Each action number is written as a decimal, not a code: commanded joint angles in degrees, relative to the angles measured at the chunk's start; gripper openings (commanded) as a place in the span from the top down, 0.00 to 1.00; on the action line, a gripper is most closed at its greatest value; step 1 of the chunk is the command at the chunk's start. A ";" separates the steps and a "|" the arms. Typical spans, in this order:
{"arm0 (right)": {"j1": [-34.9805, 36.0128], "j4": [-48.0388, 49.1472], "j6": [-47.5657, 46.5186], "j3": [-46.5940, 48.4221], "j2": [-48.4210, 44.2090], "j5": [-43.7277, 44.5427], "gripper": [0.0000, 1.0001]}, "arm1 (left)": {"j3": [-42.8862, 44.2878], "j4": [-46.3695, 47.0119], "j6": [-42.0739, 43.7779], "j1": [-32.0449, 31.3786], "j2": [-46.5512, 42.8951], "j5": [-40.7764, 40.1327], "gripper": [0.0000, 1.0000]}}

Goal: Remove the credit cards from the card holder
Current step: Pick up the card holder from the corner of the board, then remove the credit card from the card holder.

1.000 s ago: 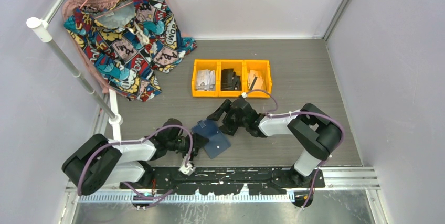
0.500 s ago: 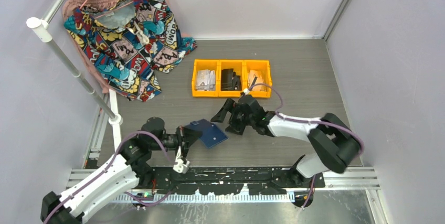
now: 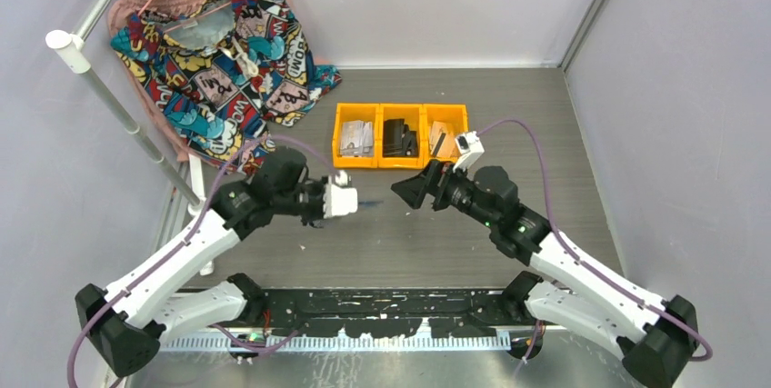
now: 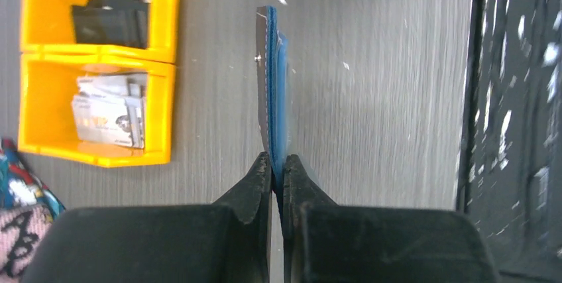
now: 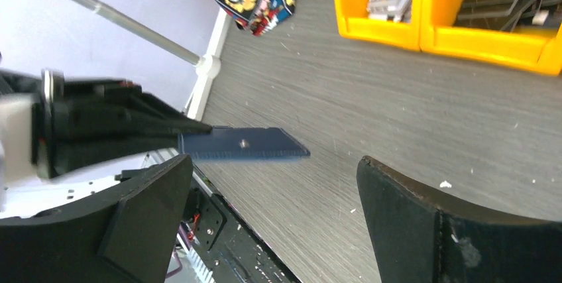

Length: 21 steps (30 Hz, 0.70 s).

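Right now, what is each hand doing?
Left hand: closed on the wallet.
Right hand: open, holding nothing.

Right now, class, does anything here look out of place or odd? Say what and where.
The card holder hangs in mid-air above the table, pinched at one edge by the left pincer. It is seen edge-on, so its pockets are hidden. The right pincer gapes open short of it. Otherwise nothing stands out.
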 commanded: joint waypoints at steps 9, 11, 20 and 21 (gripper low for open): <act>-0.23 8.76 0.37 -2.23 -15.17 -8.04 0.00 | 29.56 -0.77 -58.18 10.79 5.05 6.19 1.00; -0.25 16.66 4.06 -2.32 -13.13 -10.44 0.01 | 33.00 0.27 -66.46 15.11 5.98 11.19 1.00; 0.94 39.09 14.37 5.78 5.25 -14.43 0.00 | 35.95 6.34 -85.18 19.53 4.26 21.83 1.00; 1.54 39.66 14.55 7.08 6.80 -14.21 0.01 | 35.81 6.75 -85.82 19.53 3.67 22.30 1.00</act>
